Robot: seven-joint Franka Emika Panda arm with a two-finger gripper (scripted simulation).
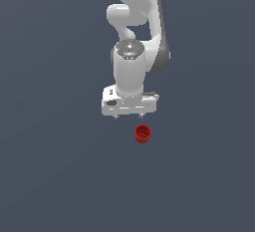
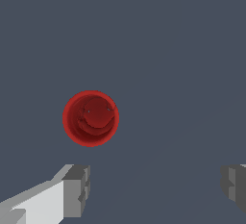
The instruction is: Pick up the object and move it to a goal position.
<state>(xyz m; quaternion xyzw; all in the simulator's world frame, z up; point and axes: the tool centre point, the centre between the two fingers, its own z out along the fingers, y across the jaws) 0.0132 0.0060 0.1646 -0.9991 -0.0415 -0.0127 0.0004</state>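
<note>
The small red cup [image 1: 142, 133] stands upright on the dark grey floor, its hollow mouth facing up. In the wrist view the red cup [image 2: 91, 118] shows as a round ring with its inside visible. My white gripper [image 1: 129, 117] hangs above the floor, just behind the cup and a little toward the exterior view's left. Its fingers are spread wide and hold nothing. In the wrist view the gripper [image 2: 153, 187] has one grey fingertip [image 2: 77, 189] near the cup and the other [image 2: 235, 187] at the frame's edge. The cup lies outside the gap between them.
The plain dark grey floor [image 1: 60, 176] fills the scene. The white arm [image 1: 137, 22] rises behind the gripper. No other objects show.
</note>
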